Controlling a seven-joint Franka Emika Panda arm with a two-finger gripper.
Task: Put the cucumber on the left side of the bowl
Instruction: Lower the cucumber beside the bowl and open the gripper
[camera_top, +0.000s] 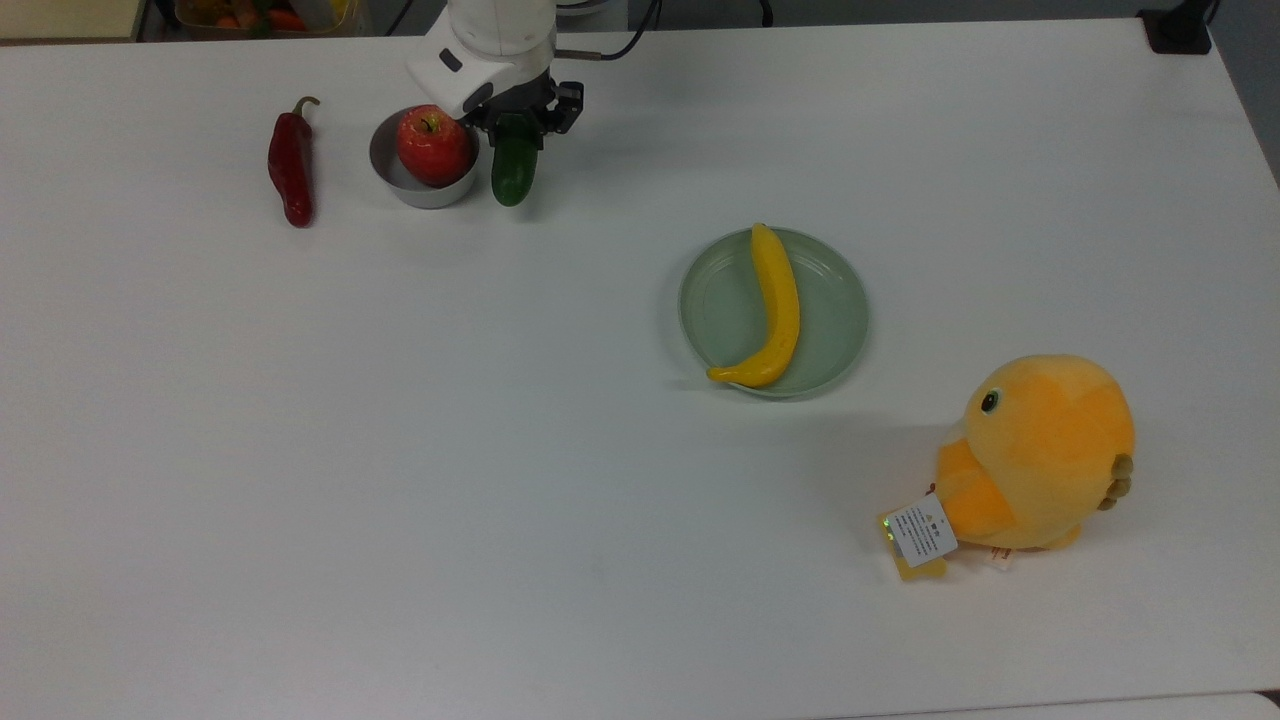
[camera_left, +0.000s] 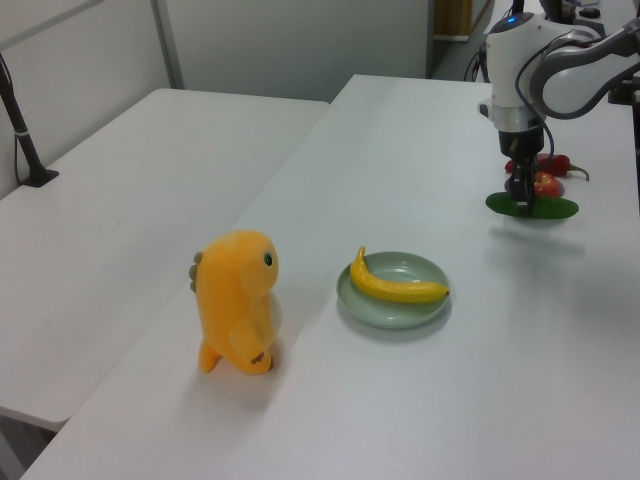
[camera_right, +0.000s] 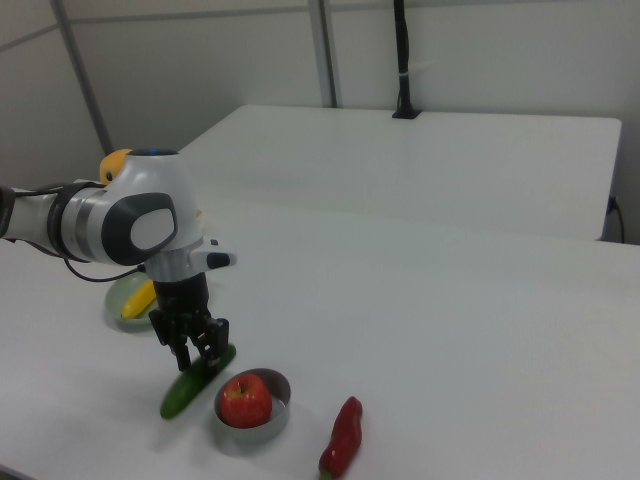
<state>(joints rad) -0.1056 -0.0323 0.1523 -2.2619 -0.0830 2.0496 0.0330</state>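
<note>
Cucumber sits in the upper left of the top view, just beside the bowl on the top view's right, its long axis running up-down in frame. We note the gripper over its upper end, jaws about half open around the cucumber. In the right view the cucumber lies low at the worktop, slanting, immediately to the right view's left of the bowl; whether it touches the worktop surface we cannot tell. In the left view the cucumber stretches sideways under the gripper at upper right of frame. Bowl holds a red apple. Dark red chili lies apart from the bowl on the top view's left. Right of centre in the top view, a pale green plate carries a yellow banana. At lower right of that frame stands an orange plush chick with a paper tag.
</note>
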